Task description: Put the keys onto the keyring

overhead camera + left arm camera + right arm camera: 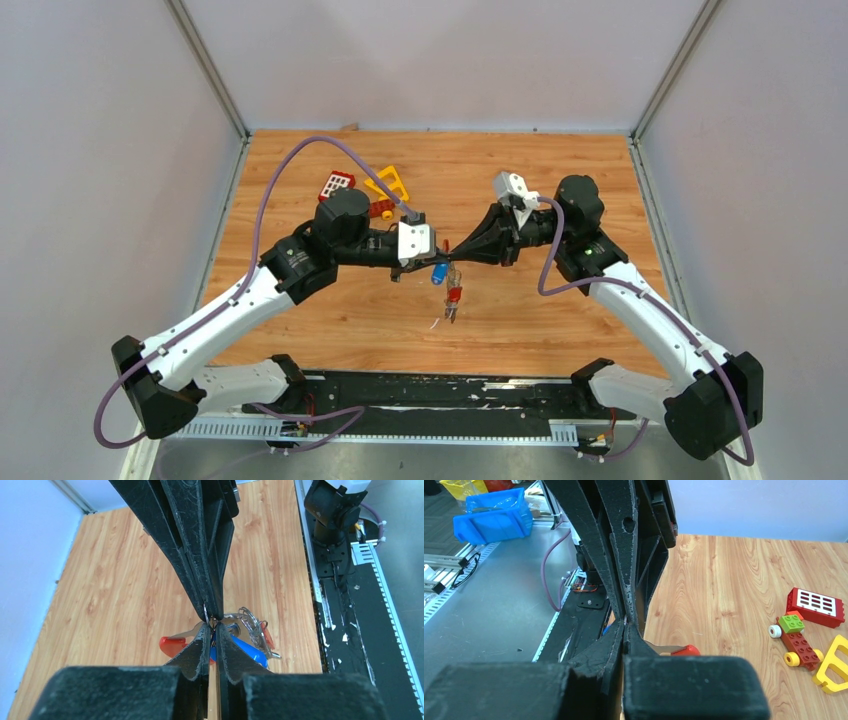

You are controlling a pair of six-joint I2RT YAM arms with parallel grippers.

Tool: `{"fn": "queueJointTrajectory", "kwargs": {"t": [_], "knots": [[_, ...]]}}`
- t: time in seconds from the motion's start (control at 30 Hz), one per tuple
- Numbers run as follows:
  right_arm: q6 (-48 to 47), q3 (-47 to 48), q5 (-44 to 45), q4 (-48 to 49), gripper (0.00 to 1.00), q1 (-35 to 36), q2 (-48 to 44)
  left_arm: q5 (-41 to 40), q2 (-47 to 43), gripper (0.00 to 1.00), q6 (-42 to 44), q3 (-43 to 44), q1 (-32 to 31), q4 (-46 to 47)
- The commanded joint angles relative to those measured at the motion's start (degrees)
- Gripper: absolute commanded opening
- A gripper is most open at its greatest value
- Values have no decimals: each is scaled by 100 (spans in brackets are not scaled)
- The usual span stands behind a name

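Observation:
My left gripper [438, 250] and right gripper [458, 249] meet tip to tip above the middle of the table. Both are shut on a thin silver wire ring of the keyring [206, 611], pinched between them. In the left wrist view my own fingertips [214, 626] touch the right gripper's tips [212, 614]. Below hang a blue-headed key [247, 650] [438, 272], a red-headed key [172, 644] [454, 294] [686, 650], a bundle of silver rings [252, 622] and a small red piece [268, 635]. No grey strap shows.
Toy blocks lie at the back left: a red square block with white buttons [337, 184] [815, 606], a yellow triangular frame [390, 182] [836, 664] and a small red-and-green wheeled block [799, 640]. A black rail [430, 395] runs along the near edge. Walls enclose the table.

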Motion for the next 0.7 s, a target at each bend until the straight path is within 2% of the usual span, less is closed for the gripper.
{"fn": "queueJointTrajectory", "kwargs": {"t": [0.0,0.07,0.33,0.67], "knots": [[-59,85,-11,244,0,-25,-18,223,-57,5,-199,6,6,347],[-147,89,23,154,0,-24,-8,248,-44,0,-257,23,4,337],[-1076,131,453,-710,0,-33,-121,209,-36,0,-340,150,4,5],[-1035,112,414,-676,0,-22,-118,364,200,0,-630,208,4,203]]}}
